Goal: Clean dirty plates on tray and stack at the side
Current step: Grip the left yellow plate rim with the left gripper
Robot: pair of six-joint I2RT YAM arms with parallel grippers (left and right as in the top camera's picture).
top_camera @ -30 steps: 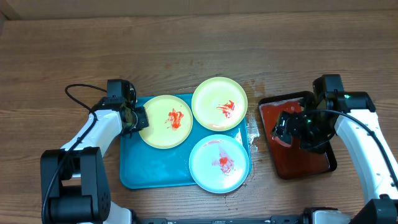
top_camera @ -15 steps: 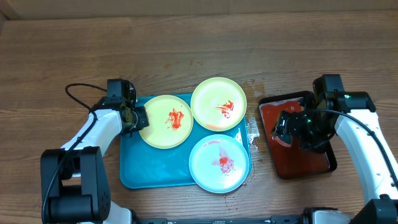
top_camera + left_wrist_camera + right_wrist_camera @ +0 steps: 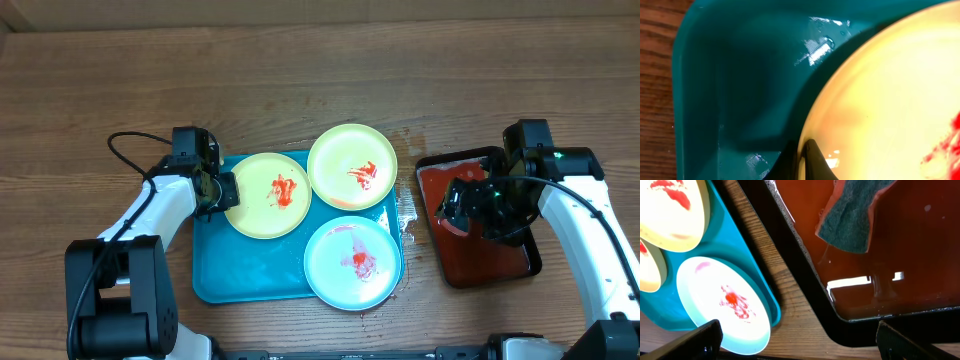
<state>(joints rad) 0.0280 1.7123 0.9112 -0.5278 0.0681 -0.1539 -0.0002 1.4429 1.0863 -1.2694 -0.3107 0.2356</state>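
Note:
The turquoise tray (image 3: 245,275) holds three plates, each smeared with red sauce. The yellow-green plate (image 3: 268,195) is tilted at the tray's left. My left gripper (image 3: 226,190) is shut on its left rim, and the left wrist view shows the fingers (image 3: 807,161) pinching that rim (image 3: 890,100). The pale green plate (image 3: 352,166) sits at the top right, overlapping the tray's rim. The pale blue plate (image 3: 352,262) lies at the lower right. My right gripper (image 3: 463,208) hovers open over the black tray, its fingers (image 3: 800,340) wide apart and empty.
A black tray (image 3: 520,262) with red liquid stands right of the turquoise tray. A sponge (image 3: 850,220) lies in it. Wet spots (image 3: 408,215) mark the wood between the two trays. Bare brown tabletop (image 3: 300,80) extends behind the trays.

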